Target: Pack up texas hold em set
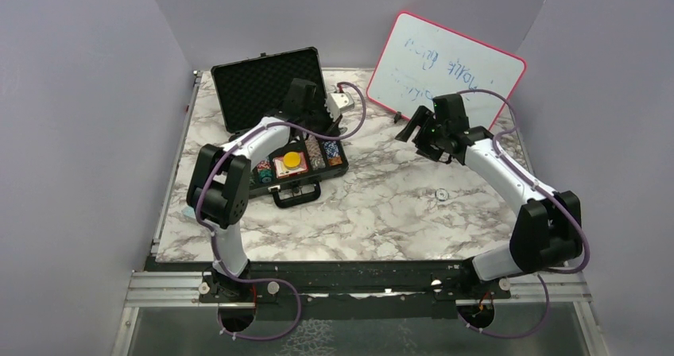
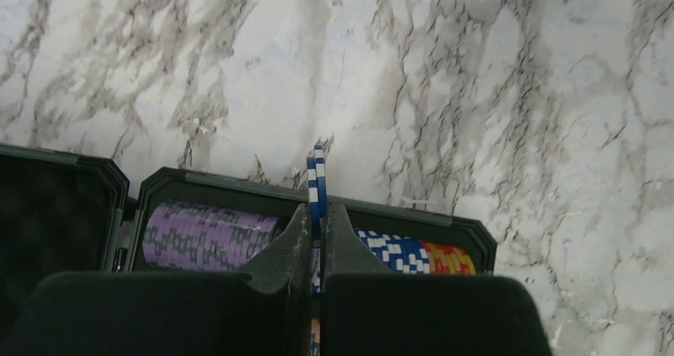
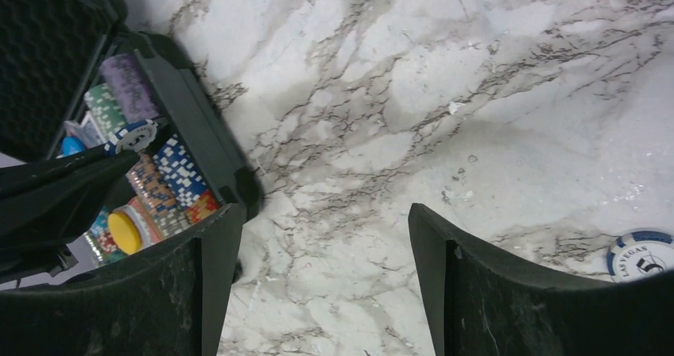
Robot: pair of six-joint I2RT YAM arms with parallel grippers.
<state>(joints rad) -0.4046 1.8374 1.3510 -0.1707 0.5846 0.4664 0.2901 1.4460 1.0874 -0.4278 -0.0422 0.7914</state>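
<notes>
The black case [image 1: 270, 86] lies open at the back left, its lid leaning up. Its tray [image 1: 338, 168] holds rows of poker chips [image 1: 324, 156] and a yellow button [image 1: 292, 160]. My left gripper [image 1: 327, 128] hovers over the tray's right end, shut on two blue-and-white chips [image 2: 318, 177] held on edge above the purple row [image 2: 207, 233] and the blue row [image 2: 397, 253]. My right gripper [image 3: 324, 213] is open over bare marble to the right of the case [image 3: 203, 129], nothing between its fingers. A loose blue-and-white chip [image 3: 640, 254] lies on the table beside its right finger.
A pink-framed whiteboard [image 1: 445, 66] leans against the back wall behind the right arm. The loose chip [image 1: 441, 193] lies mid-table toward the right. The case's handle [image 1: 296, 195] points toward the near edge. Purple walls close in the table on three sides.
</notes>
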